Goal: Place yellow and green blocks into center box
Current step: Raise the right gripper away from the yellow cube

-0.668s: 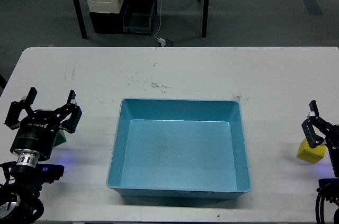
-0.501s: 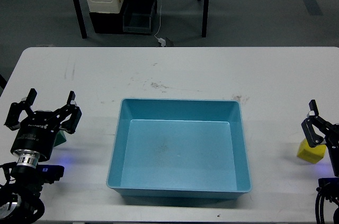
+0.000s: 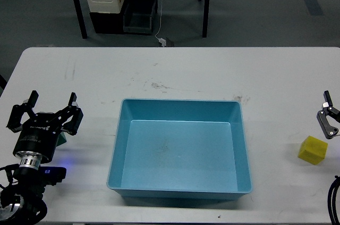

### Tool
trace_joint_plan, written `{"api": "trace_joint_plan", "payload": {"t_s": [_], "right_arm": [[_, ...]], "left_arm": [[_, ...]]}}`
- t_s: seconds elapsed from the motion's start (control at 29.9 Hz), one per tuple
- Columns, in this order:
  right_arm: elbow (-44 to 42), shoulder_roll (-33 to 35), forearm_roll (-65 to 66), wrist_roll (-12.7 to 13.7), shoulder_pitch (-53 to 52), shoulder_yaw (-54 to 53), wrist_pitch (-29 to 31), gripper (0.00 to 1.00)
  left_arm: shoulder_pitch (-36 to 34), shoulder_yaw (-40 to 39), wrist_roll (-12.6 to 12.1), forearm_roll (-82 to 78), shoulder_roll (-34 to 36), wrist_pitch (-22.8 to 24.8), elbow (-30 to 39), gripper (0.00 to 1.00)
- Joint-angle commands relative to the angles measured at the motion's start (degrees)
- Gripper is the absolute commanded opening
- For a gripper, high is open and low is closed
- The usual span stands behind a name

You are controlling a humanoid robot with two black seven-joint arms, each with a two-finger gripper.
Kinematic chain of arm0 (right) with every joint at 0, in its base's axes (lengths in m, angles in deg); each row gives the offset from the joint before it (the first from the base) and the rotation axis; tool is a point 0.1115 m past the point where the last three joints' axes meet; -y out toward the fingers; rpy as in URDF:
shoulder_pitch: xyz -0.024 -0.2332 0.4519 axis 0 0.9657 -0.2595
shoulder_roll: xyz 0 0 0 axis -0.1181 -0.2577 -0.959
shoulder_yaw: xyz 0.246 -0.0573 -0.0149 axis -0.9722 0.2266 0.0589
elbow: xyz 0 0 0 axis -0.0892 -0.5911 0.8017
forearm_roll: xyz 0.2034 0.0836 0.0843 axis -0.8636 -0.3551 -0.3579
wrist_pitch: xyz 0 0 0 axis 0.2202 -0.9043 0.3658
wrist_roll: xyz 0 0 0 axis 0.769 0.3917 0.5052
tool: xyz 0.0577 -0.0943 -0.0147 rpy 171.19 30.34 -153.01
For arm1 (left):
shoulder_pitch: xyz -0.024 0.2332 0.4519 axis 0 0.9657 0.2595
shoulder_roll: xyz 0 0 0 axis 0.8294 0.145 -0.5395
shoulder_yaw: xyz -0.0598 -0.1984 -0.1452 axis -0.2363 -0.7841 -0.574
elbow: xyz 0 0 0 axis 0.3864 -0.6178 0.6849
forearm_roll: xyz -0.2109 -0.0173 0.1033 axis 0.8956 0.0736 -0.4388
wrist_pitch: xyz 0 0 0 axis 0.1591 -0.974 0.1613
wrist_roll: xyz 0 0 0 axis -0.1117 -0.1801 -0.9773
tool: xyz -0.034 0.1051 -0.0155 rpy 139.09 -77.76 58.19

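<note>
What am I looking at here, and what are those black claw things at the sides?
This picture comes from a camera in a robot's head, looking forward and down at a white table. The black claws are its own two-finger grippers at the ends of its arms. The left gripper is open, its fingers spread, over a green block that is mostly hidden behind it. The right gripper shows only partly at the edge of the picture, so whether it is open is unclear. Beside it lies a yellow block, free on the table. In the middle sits an empty blue box. Nothing is held. Both blocks are meant to go into that box.
</note>
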Motion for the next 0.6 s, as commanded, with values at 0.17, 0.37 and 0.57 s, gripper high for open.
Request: {"api": "trace_joint_plan", "payload": {"t_s": [0.17, 0.37, 0.57], "right_arm": [[-5.6, 10.3, 25.3, 0.1, -19.8, 1.3, -5.1, 1.00], [-6.1, 10.9, 50.6, -0.1, -34.5, 10.8, -18.1, 1.00], [-7.4, 20.3, 67.9, -4.9, -46.2, 28.8, -18.0, 1.00]], "left_arm": [[0.0, -0.3, 0.0, 0.1, -0.3, -0.1, -0.1, 1.00], [0.0, -0.4, 0.0, 0.1, -0.3, -0.1, -0.4, 1.00], [0.0, -0.5, 0.0, 0.1, -0.4, 0.0, -0.6, 1.00]]}}
